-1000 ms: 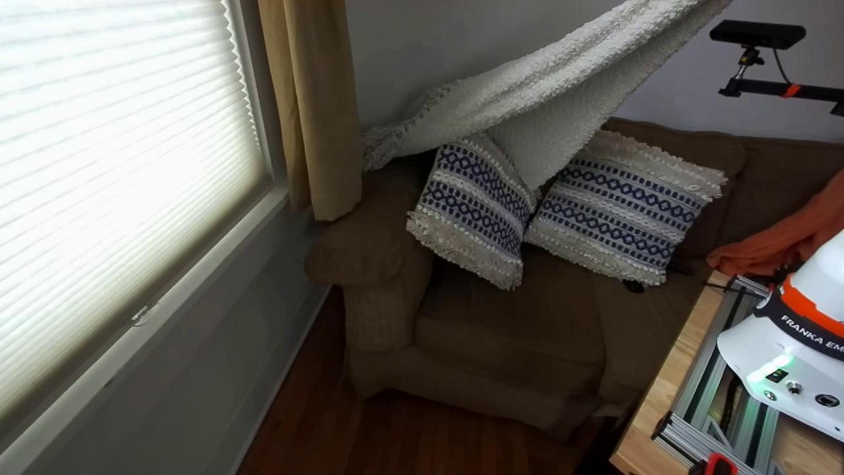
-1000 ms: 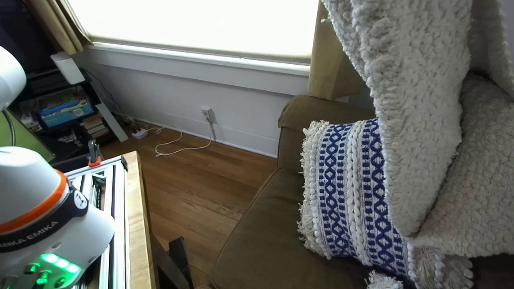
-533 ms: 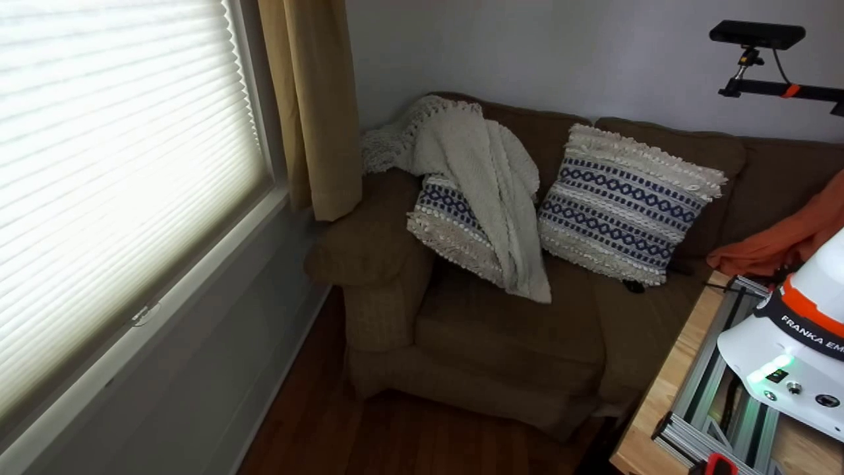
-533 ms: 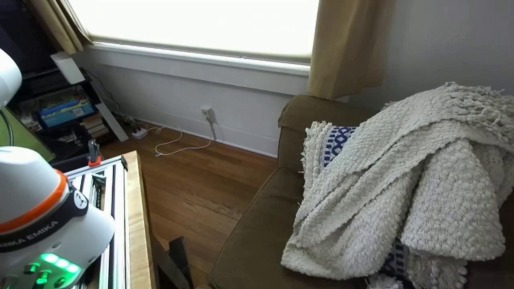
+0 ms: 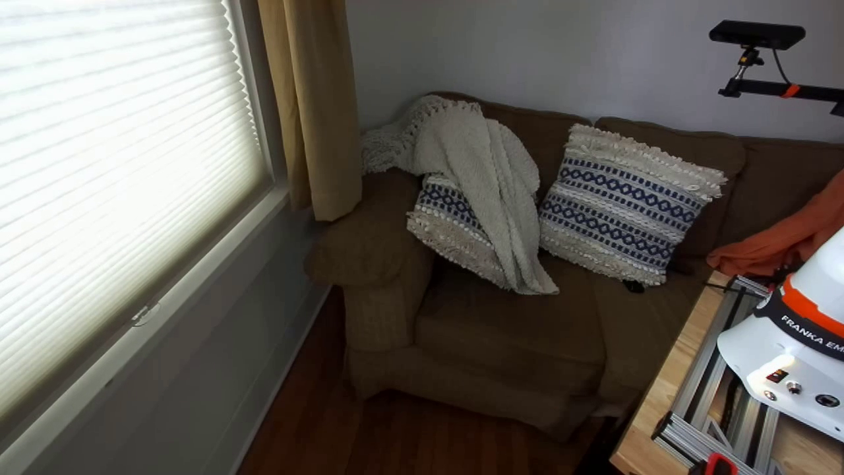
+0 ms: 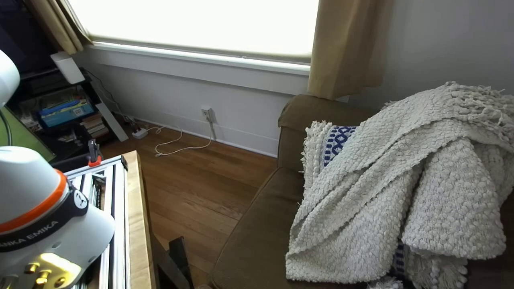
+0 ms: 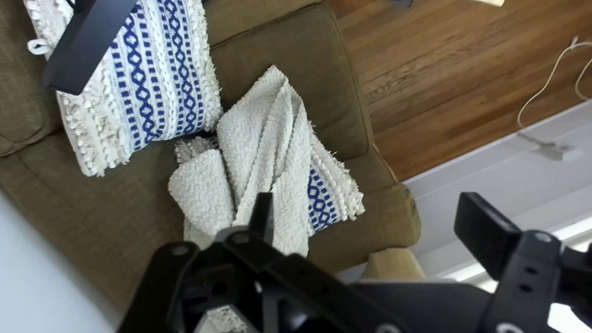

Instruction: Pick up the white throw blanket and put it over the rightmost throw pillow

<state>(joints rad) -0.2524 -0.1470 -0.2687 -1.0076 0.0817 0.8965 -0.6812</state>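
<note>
The white throw blanket (image 5: 491, 158) lies in loose folds over the throw pillow (image 5: 448, 201) beside the sofa arm. That pillow is on the right in the wrist view, where a patterned corner of the pillow (image 7: 322, 199) sticks out from under the blanket (image 7: 263, 134). In an exterior view the blanket (image 6: 381, 192) hides most of the pillow (image 6: 336, 144), its lower end resting on the seat. Another patterned pillow (image 7: 152, 74) stays uncovered. My gripper (image 7: 372, 215) hangs above, jaws wide apart with nothing between them; both exterior views leave it out of frame.
A brown sofa (image 5: 508, 330) stands against the wall by a tan curtain (image 5: 323, 112) and window. A camera on a boom (image 5: 758, 36) juts in above the sofa. Orange cloth (image 5: 784, 231) lies on the sofa near the robot's wooden table (image 6: 138, 216).
The blanket, stretched up into the air a second ago, has been let go and dropped over the pillow by the sofa arm. Its lower end then shifted slightly. The base light turned from green to yellow.
</note>
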